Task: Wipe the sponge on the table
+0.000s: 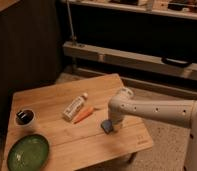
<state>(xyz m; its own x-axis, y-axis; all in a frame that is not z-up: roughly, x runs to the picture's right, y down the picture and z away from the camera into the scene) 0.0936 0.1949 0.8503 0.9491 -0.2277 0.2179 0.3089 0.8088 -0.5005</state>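
The tabletop, pale wood with plank grain and rounded corners, is the largest thing in view and carries everything else. It stands on a speckled floor in front of a dark wall, with a long pale beam running behind its far side.

The robot's white arm comes in over the tabletop's right edge, bends at a rounded joint above the right half of the tabletop, and drops from there towards the wood.

A green plate lies at the tabletop's near left corner; its inside shows only glossy green. Just behind it, close to the tabletop's left edge, stands a white cup with something dark inside; what that is cannot be made out.

A white bottle lies on its side near the middle of the tabletop, set diagonally. The orange carrot lies on the tabletop right beside it, on the near side and roughly parallel.

The sponge, small and blue-purple, is on the right half of the tabletop, towards its near edge and close to the carrot but apart from it.

The claw is at the low end of the arm, down at the tabletop and right against the sponge. It grips the sponge.
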